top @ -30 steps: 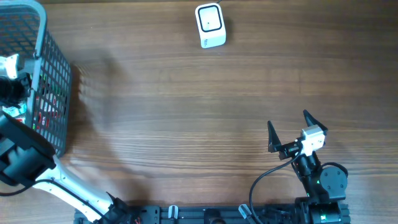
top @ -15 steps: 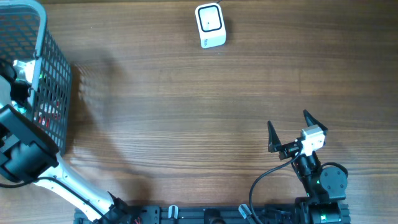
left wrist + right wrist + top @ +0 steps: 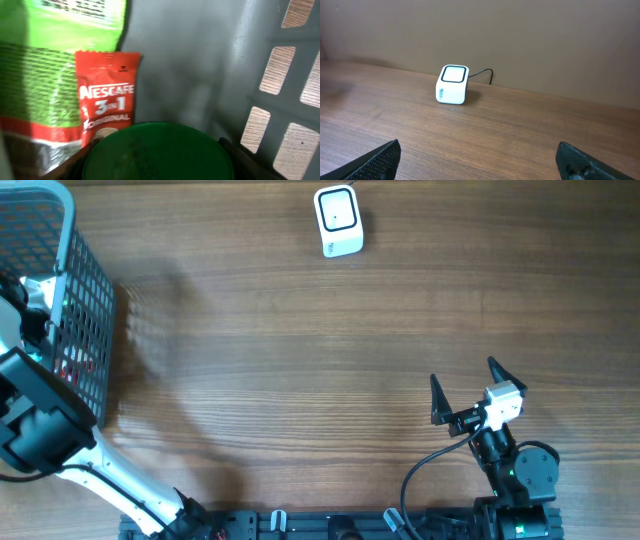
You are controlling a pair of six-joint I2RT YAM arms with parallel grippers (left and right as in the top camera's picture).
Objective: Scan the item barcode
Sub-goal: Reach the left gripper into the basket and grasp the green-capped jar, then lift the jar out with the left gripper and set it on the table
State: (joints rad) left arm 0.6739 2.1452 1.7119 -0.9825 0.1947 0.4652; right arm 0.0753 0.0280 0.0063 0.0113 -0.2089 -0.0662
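Wooden table (image 3: 300,380), basket (image 3: 90,300) upper left: left fingers (image 3: 245,162) flank the green lid (image 3: 157,147), can't tell if gripping; right fingers (image 3: 380,160) wide open, way off lower right.

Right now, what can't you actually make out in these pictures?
- Barcodes: none shows on the Nescafe sachet or green pack; left wrist view, blurred.
- Green round lid: cut off by the bottom edge, left wrist view; what it belongs to is unclear.
- Left tool: only finger edges show at that view's bottom corners; grip unclear.
- Basket contents: overhead, hidden by mesh and arm.
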